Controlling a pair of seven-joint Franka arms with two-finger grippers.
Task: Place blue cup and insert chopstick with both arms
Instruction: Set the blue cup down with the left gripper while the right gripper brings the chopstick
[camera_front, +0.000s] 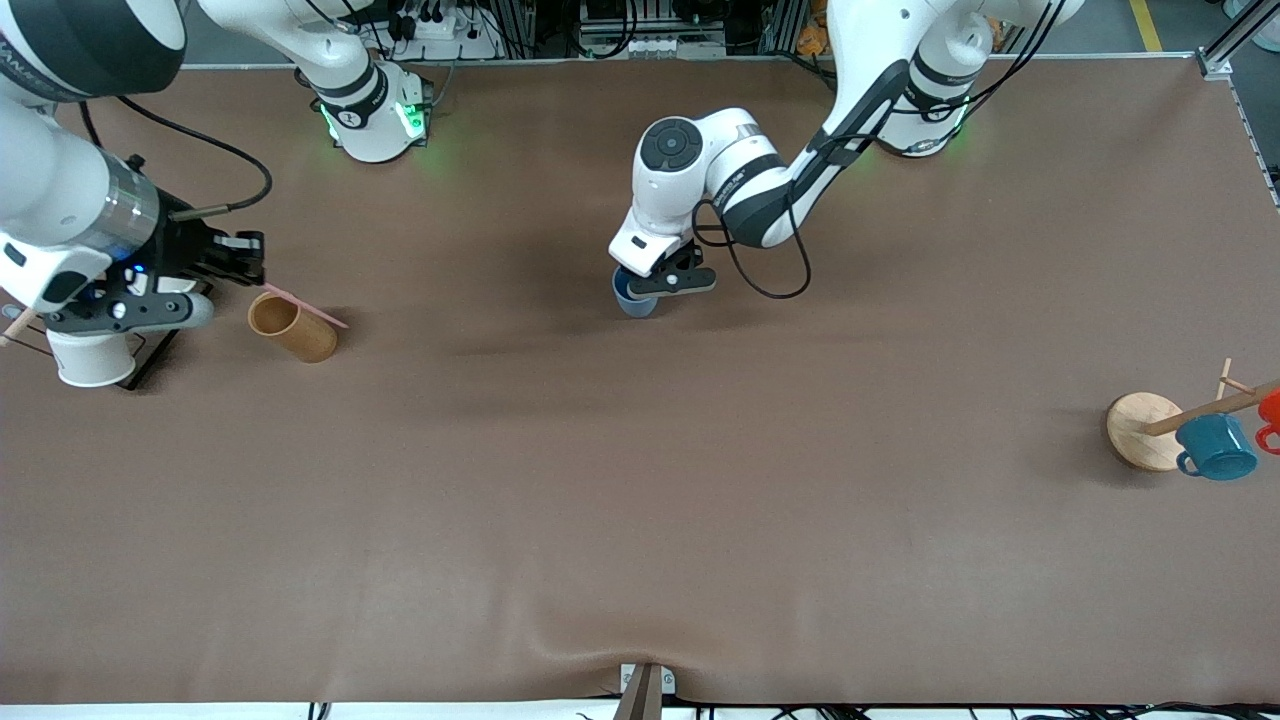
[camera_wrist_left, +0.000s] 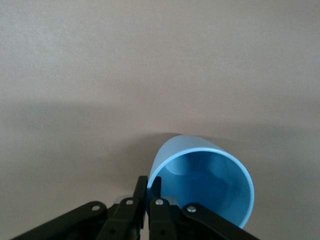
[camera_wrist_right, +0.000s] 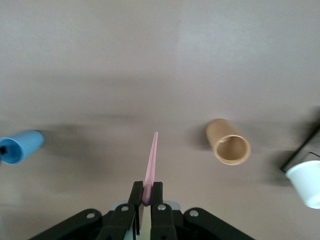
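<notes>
While the right gripper (camera_front: 235, 262) at the frame's left edge pinches the chopstick (camera_front: 305, 304), whose tip slants down-frame over the wooden holder (camera_front: 292, 327), the left gripper (camera_front: 672, 283) at upper centre clamps the blue cup's (camera_front: 633, 298) rim; the cup seems upright, mouth up.

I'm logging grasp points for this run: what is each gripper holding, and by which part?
The left gripper pinches the small light-blue tumbler by its rim wall. The right gripper clamps one end of the thin pinkish-red chopstick.
</notes>
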